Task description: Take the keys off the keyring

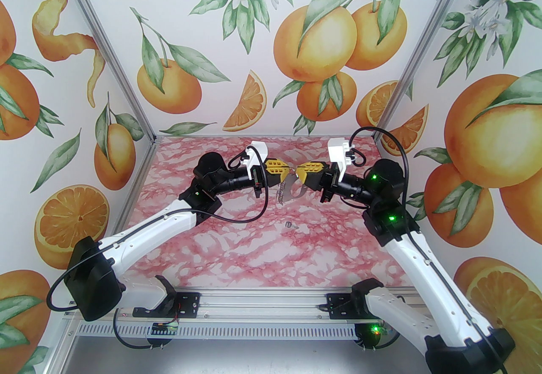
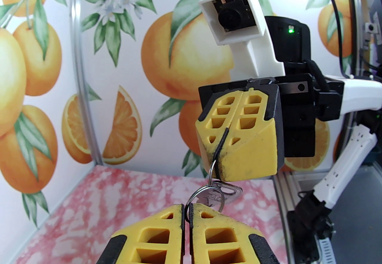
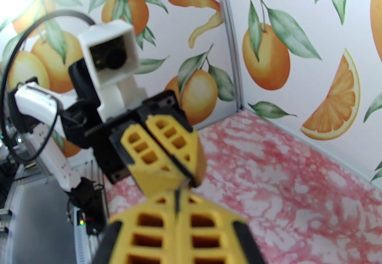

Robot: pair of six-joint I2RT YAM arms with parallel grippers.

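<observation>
Your left pincer (image 2: pixel 187 210): tips almost together, and you cannot tell whether it grips. A silvery key (image 2: pixel 223 194) hangs just past them, its ring in the slit. The keyring (image 1: pixel 292 191) dangles between both pincers, above the bench (image 1: pixel 237 254). Your right pincer (image 2: pixel 219 156) is clenched on the keyring's dark edge. A loose key (image 1: pixel 292 225) lies on the bench below.

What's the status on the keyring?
Right gripper shut on keyring, midair. Left gripper pinching ring of hanging key. Loose key on table. No obstruction seen.
</observation>
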